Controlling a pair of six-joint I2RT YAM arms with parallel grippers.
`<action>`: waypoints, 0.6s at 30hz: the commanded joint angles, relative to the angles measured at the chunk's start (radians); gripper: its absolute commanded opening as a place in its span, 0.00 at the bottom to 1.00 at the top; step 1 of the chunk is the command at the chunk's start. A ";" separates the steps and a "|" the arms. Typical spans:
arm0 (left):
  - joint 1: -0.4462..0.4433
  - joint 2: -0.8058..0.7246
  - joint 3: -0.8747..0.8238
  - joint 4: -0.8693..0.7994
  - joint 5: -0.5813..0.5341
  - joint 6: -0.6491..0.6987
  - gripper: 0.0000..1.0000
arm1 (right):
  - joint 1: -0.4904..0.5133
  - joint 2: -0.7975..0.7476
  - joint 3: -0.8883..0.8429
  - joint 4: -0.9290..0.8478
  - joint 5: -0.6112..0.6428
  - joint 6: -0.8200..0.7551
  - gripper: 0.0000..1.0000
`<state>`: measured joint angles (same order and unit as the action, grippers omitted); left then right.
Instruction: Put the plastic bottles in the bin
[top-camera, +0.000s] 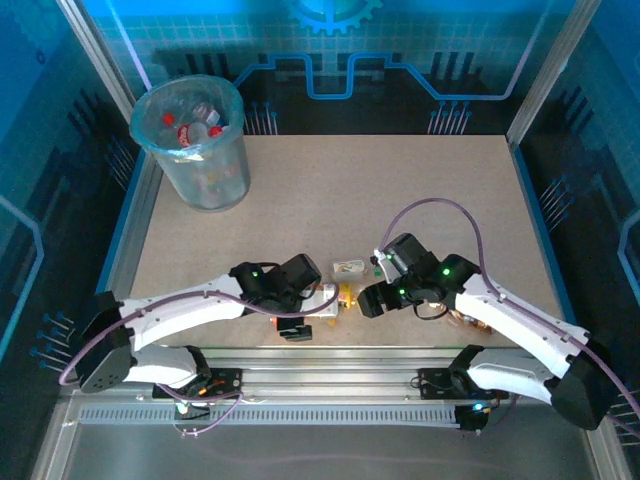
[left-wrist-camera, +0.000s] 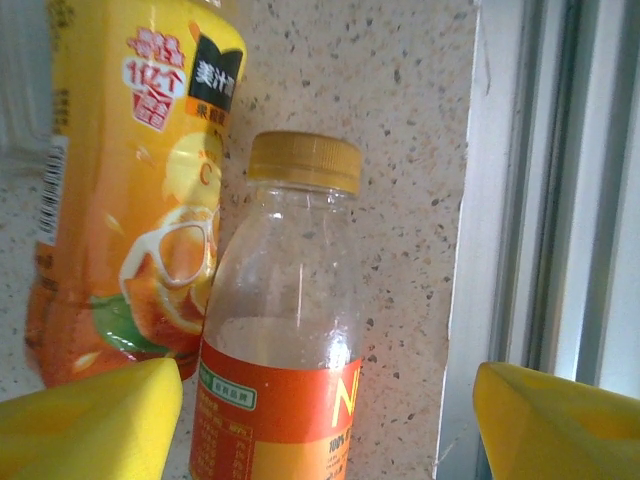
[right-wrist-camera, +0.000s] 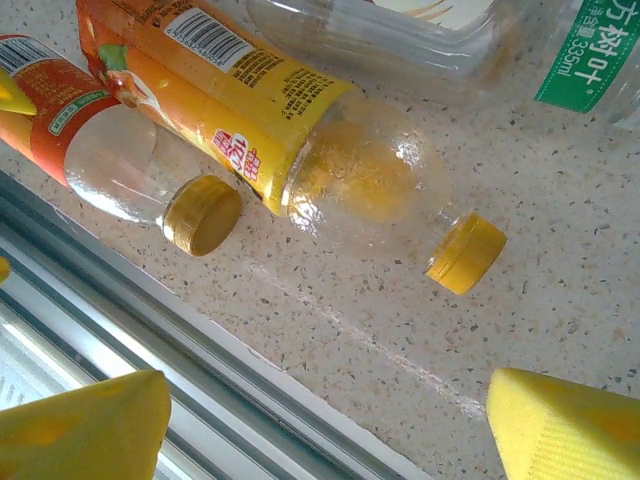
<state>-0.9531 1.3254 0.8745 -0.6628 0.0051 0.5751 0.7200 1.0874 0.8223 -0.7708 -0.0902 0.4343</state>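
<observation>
Both arms crowd the bench's (top-camera: 400, 190) near edge, hard against the metal rail (left-wrist-camera: 520, 200). The left fingers (left-wrist-camera: 90, 425) stand spread either side of a gold-capped bottle (left-wrist-camera: 290, 330), with a yellow-wrapped bottle (left-wrist-camera: 130, 200) just beside it. The right fingers (right-wrist-camera: 570, 430) are released and hold nothing. The bin (top-camera: 212, 182) sits well apart in the far left corner, with open bench between.

On my overhead feed I see the speckled beige worktop (top-camera: 400, 200), with an aluminium rail (top-camera: 340, 372) running along its near edge. Blue panels (top-camera: 420, 60) printed with a circuit pattern wall it in behind and at both sides.
</observation>
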 joint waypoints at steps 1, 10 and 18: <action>0.001 0.048 -0.019 0.027 -0.040 -0.010 0.77 | 0.012 0.002 -0.011 0.044 -0.011 0.017 0.84; 0.001 0.175 -0.019 0.008 -0.141 0.005 0.74 | 0.013 0.046 0.025 0.037 -0.002 -0.011 0.86; 0.001 0.145 -0.035 0.040 -0.177 0.025 0.58 | 0.013 0.079 0.096 0.028 0.007 -0.039 0.86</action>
<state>-0.9531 1.5002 0.8627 -0.6380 -0.1474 0.5838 0.7200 1.1591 0.8639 -0.7425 -0.0864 0.4171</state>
